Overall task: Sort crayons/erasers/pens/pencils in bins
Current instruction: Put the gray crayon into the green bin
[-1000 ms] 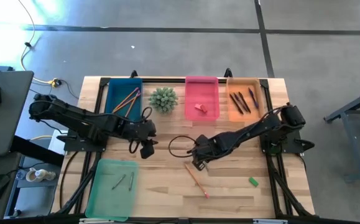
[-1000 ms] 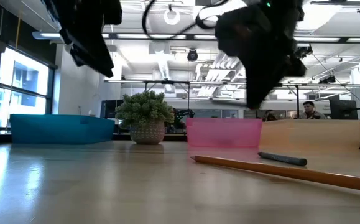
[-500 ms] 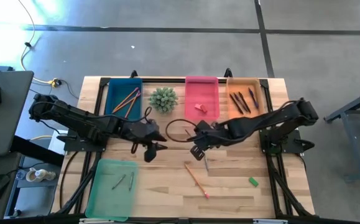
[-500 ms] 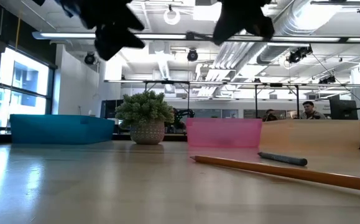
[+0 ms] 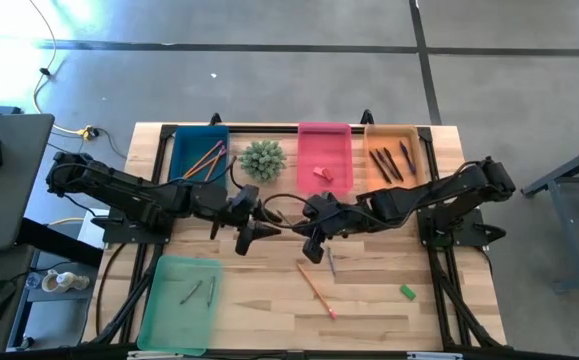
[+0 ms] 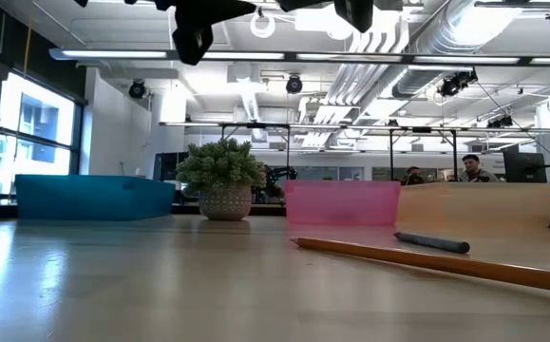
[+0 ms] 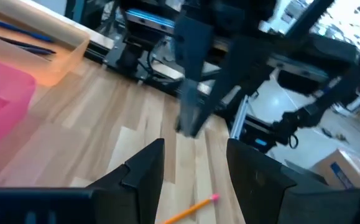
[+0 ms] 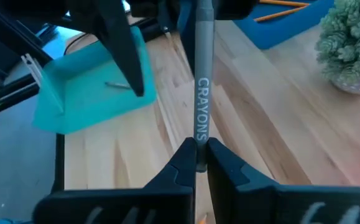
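From above, my right gripper (image 5: 312,246) is hanging near the frame's middle, pinching a short grey crayon (image 5: 314,240), though the stick is barely discernible from this height. My left gripper (image 5: 252,233) is facing it from the left, close by but apart, its fingers spread. Below them on the wooden table (image 5: 369,300), a long orange pencil (image 5: 315,289) is lying diagonally, with a dark stick (image 5: 331,262) near its upper end and a small green eraser (image 5: 407,292) lower right. Along the top are sitting the dark blue bin (image 5: 186,152) with pencils, the pink bin (image 5: 324,150) with an eraser, and the orange bin (image 5: 394,157) with pens; the translucent green bin (image 5: 181,300) at lower left is holding two crayons.

At table level, both arms are showing only as dark shapes along the top edge, and the pencil (image 6: 426,260) is stretching across the lower right.

Through my left wrist camera, my spread fingers (image 7: 143,169) are framing the held crayon (image 7: 192,112) at centre.

Through my right wrist camera, my fingers (image 8: 178,167) are clamping the crayon (image 8: 203,93), its lettering running up the middle.
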`<move>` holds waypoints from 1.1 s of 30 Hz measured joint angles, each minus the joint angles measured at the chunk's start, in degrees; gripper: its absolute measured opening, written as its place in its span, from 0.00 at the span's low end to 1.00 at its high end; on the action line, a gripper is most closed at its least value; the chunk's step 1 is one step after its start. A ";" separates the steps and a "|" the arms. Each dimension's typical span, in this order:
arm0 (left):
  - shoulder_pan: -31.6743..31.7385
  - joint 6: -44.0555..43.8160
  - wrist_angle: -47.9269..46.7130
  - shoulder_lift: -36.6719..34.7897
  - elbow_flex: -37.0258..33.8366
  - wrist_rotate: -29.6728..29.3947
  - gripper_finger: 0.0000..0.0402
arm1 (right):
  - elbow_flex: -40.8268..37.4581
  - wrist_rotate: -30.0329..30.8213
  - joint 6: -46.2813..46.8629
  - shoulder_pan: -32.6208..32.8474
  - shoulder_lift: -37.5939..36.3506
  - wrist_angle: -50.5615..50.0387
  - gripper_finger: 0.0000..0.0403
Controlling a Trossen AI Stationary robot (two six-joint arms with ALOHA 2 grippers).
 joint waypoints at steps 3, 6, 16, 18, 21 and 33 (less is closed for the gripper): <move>0.56 -1.47 0.27 0.00 0.00 -0.49 0.41 | 0.01 -0.02 -0.97 0.00 0.00 0.79 0.01; 0.74 -1.78 2.67 0.00 0.00 -0.69 0.41 | 0.00 -0.41 -1.07 0.00 0.00 1.18 0.01; 0.74 -1.32 7.51 0.00 0.00 -0.84 0.36 | 0.00 -1.09 -2.08 -0.31 0.00 3.89 0.01; 0.74 -1.32 7.48 0.00 0.00 -0.85 0.32 | 0.00 -1.09 -2.08 -0.31 0.00 3.90 0.01; 0.74 -0.51 7.49 0.00 0.00 -0.95 0.21 | 0.00 -1.09 -2.08 -0.31 0.00 3.88 0.01; 0.74 0.67 7.46 0.00 0.00 -1.13 0.07 | 0.00 -1.25 -2.06 -0.31 0.00 3.86 0.01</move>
